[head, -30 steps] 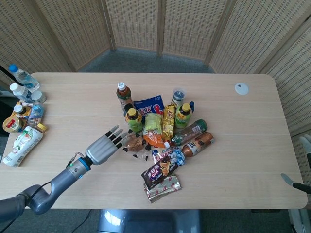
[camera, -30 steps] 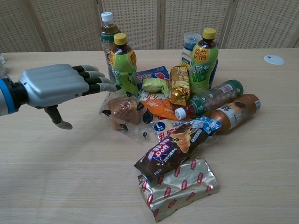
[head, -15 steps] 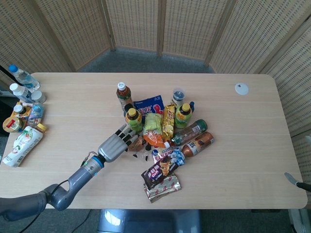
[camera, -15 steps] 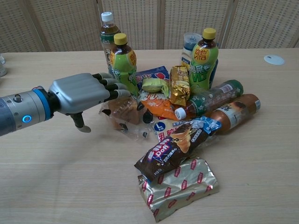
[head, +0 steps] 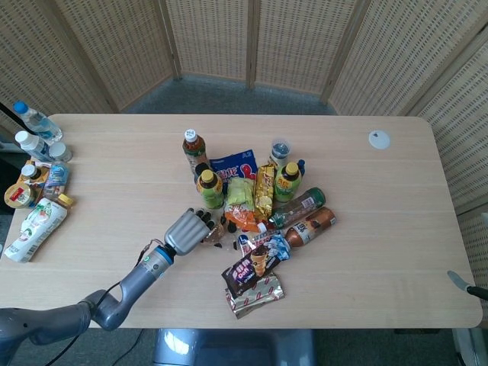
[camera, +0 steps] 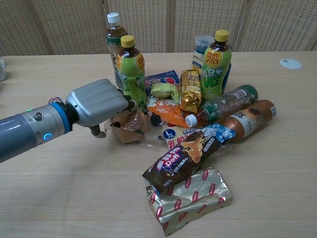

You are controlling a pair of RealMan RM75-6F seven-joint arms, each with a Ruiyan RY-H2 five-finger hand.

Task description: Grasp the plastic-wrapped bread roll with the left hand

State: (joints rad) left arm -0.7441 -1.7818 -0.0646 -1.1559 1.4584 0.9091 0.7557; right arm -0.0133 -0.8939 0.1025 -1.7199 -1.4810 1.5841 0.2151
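With the left hand (camera: 99,102) over the bread roll (camera: 130,126) at the pile's near-left edge, fingers curled onto its wrapper, close firmly around the roll itself, keeping clear of the green bottle (camera: 131,68) behind.

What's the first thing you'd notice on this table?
A big heap of snacks and drink bottles in the middle of the table. The robot's grey left hand comes in from the left and rests on a plastic-wrapped bread roll at the heap's left edge.
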